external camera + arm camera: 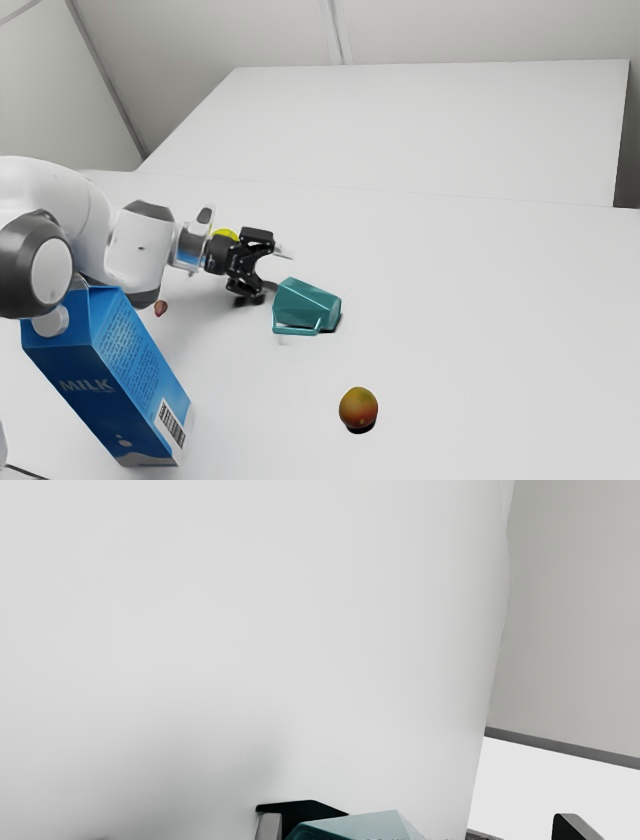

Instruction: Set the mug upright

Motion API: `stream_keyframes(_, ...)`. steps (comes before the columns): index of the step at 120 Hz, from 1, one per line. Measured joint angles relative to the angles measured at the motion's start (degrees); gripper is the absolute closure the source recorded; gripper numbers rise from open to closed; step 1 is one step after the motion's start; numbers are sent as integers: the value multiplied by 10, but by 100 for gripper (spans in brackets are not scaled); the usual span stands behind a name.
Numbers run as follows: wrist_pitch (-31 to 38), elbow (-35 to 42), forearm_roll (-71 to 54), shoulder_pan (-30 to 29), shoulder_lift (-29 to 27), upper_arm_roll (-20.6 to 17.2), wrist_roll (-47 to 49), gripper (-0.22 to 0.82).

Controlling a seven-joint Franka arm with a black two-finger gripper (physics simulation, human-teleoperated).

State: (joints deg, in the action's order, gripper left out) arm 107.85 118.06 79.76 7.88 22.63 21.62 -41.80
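Observation:
The teal mug [308,303] lies on its side on the table, its handle [298,329] toward the exterior view's bottom. My gripper [277,271] is at the mug's end nearest the arm, fingers spread wide; the lower one is close to the mug, though contact cannot be told. In the wrist view part of the mug [365,825] shows between the widely parted fingertips of my gripper [422,826], nearer one finger [270,827] than the other.
A blue milk carton [125,370] stands at the exterior view's lower left. A reddish-yellow fruit [358,408] rests below the mug there. A yellow object [226,235] is behind the hand, and a small brown item [160,308] lies near the arm.

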Motion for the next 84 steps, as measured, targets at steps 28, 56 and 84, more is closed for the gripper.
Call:
stream_keyframes(28, 2, 2, 6, 11, 3, -5, -41, 2)
stream_keyframes(56, 4, 1, 16, 18, 7, -9, -68, 1)
stream_keyframes(84, 5, 23, 21, 18, -4, -13, -87, 2)
